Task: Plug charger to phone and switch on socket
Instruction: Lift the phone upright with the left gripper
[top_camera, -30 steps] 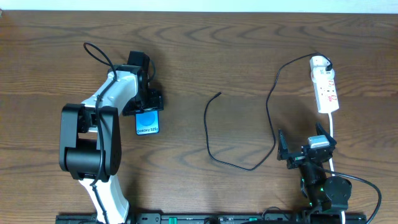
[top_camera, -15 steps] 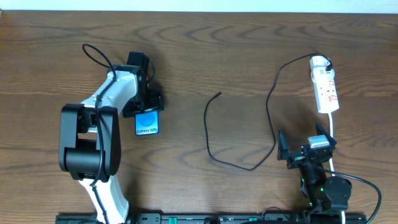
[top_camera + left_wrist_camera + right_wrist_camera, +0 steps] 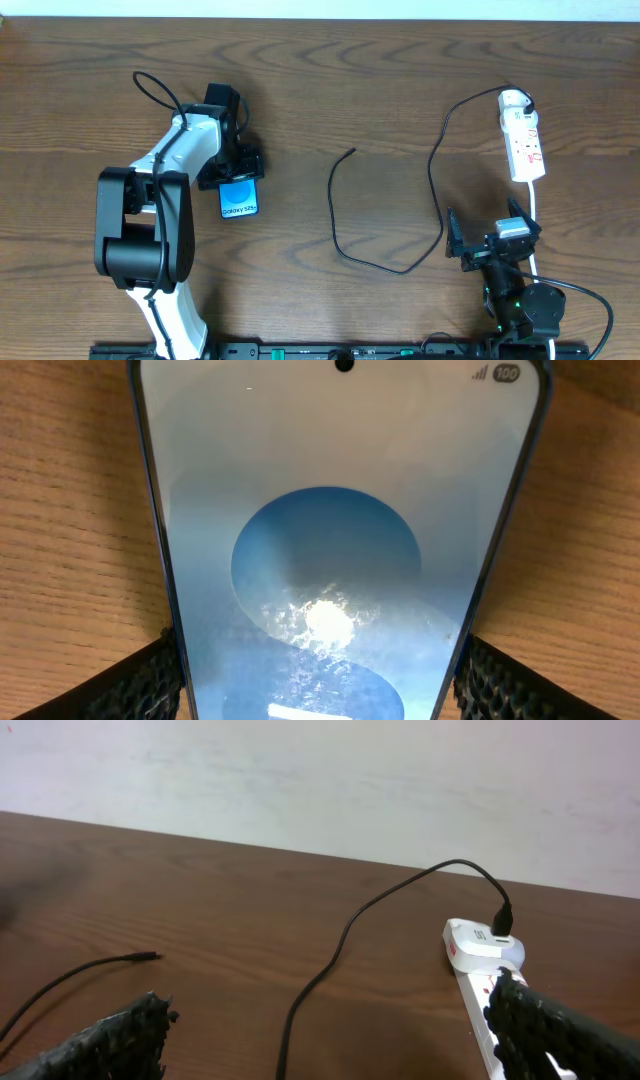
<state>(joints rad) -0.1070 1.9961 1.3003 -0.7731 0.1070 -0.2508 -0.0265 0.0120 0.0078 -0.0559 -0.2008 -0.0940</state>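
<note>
Socket (image 3: pixel 525 145) = landmark. It is a white strip with red markings, lying flat on the dark wood table (image 3: pixel 400 60) at the far right. Its only occupant is the charger (image 3: pixel 332 200): the black connector end is seated in the rounded white block at the socket's far end, clear in the right wrist view. Whether the switch is on or off is too small to tell.

From the socket, the thin black charger lead arcs up, drops toward the near edge, then loops left across bare wood. The free plug tip (image 3: pixel 352 152) lies loose on the table well left of the socket, touching nothing.

A thick white cord (image 3: pixel 536 215) leaves the socket's near end and runs toward the right arm.

The right gripper (image 3: pixel 485 230) sits just on the near side of the socket, beside that cord. Its jaws are spread wide and released, with nothing between them. The charger lead curves past just to its left.

The phone (image 3: pixel 239 198) is well apart from the socket, far to its left, with the whole charger loop between them. It faces screen up, a blue circular pattern over a white name strip. The left gripper (image 3: pixel 240 175) covers the phone's far end, jaws grasping the phone, with pads (image 3: pixel 150 685) pressed on both long edges in the left wrist view.

The left arm's own black cable (image 3: pixel 155 85) loops beyond it, farther from the socket.

Nothing lies on the wood between the plug tip and the phone.
</note>
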